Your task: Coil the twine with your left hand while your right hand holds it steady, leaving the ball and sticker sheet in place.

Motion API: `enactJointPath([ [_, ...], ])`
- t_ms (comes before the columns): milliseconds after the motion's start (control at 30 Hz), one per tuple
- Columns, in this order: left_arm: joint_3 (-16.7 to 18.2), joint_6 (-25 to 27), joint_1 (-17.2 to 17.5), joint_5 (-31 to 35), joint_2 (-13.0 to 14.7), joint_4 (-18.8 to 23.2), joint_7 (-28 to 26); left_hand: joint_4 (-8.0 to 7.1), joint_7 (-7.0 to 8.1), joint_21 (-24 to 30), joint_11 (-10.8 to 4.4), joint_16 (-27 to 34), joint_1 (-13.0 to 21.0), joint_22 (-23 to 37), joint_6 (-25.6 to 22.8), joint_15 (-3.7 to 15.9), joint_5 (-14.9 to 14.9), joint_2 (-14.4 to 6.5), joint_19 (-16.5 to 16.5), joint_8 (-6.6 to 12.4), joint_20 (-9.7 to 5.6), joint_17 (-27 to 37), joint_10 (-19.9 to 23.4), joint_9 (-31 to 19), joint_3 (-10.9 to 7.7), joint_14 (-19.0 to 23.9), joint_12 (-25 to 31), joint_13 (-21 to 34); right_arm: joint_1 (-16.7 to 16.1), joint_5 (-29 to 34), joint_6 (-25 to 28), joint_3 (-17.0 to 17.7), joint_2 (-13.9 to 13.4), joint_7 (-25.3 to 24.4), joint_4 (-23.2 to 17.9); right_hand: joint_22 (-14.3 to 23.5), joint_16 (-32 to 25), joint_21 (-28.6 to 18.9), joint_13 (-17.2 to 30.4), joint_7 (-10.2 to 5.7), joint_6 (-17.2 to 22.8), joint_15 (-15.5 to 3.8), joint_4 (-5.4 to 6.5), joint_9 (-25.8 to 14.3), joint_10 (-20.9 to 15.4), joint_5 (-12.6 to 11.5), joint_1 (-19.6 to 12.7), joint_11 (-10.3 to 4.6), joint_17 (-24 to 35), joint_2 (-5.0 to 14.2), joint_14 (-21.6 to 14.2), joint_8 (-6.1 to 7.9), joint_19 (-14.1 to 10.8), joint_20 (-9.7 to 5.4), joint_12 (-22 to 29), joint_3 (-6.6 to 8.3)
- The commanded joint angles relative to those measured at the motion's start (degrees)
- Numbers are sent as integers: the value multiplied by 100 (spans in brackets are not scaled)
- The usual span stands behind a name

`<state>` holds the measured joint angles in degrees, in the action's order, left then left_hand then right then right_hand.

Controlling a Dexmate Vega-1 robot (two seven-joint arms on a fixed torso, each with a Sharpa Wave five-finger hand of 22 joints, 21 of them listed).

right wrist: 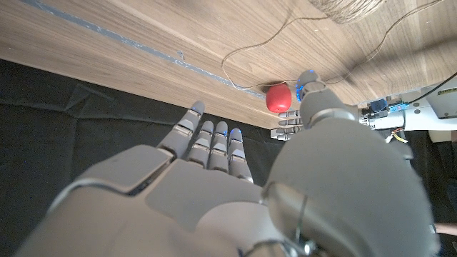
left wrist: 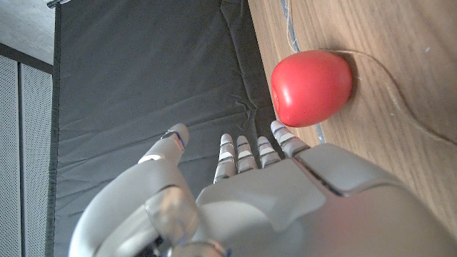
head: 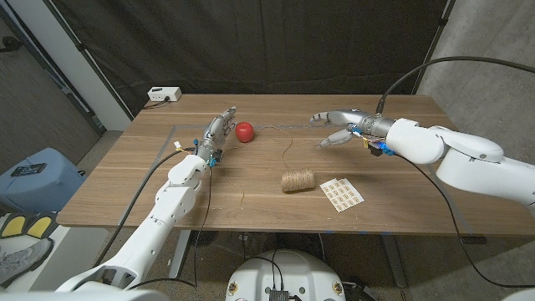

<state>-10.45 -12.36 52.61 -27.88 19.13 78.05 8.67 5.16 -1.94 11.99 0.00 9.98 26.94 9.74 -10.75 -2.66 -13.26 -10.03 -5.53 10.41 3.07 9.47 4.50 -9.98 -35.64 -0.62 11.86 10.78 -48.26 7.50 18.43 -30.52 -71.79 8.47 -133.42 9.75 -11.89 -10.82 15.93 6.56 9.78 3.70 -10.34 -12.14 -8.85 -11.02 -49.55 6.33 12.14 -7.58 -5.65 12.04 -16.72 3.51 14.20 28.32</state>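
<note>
red ball (head: 244, 131), tan twine (head: 298, 181), seemingly orange-patterned sticker sheet (head: 342, 194)

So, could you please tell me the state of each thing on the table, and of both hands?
Twine spool: lying on its side, loose strand trailing out, not held.
Red ball: resting on the table.
Sticker sheet: flat beside the spool.
Left hand: open, holds nothing, next to the ball.
Right hand: open, holds nothing.

White glossy arm shells; grey robot hand (left wrist: 285, 207) fingers; black cables

Tan twine spool (head: 298, 181), strand trailing
</note>
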Motion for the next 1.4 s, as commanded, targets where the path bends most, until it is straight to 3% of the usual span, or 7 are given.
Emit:
enactJointPath([
  [33, -10, -31, -49, -4, -33, -108, 42, 28, 14, -33, -18, 24, 53, 32, -38, -46, -34, -10, -37, 20, -17, 20, 28, -31, -21, 30, 16, 29, 193, 120, 329, -225, 59, 399, -185, 24, 17, -8, 25, 13, -40, 6, 34, -29, 6, -13, -89, 4, 21, -3, 12, -27, 22, 16, -3, 27],
  [867, -82, -117, -205, -25, -79, -343, 134, 79, 11, -41, -23, 32, 84, 34, -48, -46, -56, -21, -42, 19, -19, 23, 50, -32, -17, 48, 22, 32, 428, 292, 1130, -623, 299, 920, -569, 30, 5, -10, 114, 57, -160, 63, 52, -43, 56, -13, -194, 62, 64, 24, 46, -51, 84, 68, 41, 101],
  [1400, -85, -142, -223, -49, -94, -396, 125, 103, 17, -45, -29, 32, 101, 35, -53, -44, -69, -28, -45, 18, -24, 25, 57, -33, -13, 47, 22, 34, 554, 838, 1468, -1027, 431, 1084, -746, 32, -21, -32, 157, 54, -127, 45, 55, -47, 6, -11, -267, 16, 76, 24, 0, -26, 59, 56, 91, 133],
])
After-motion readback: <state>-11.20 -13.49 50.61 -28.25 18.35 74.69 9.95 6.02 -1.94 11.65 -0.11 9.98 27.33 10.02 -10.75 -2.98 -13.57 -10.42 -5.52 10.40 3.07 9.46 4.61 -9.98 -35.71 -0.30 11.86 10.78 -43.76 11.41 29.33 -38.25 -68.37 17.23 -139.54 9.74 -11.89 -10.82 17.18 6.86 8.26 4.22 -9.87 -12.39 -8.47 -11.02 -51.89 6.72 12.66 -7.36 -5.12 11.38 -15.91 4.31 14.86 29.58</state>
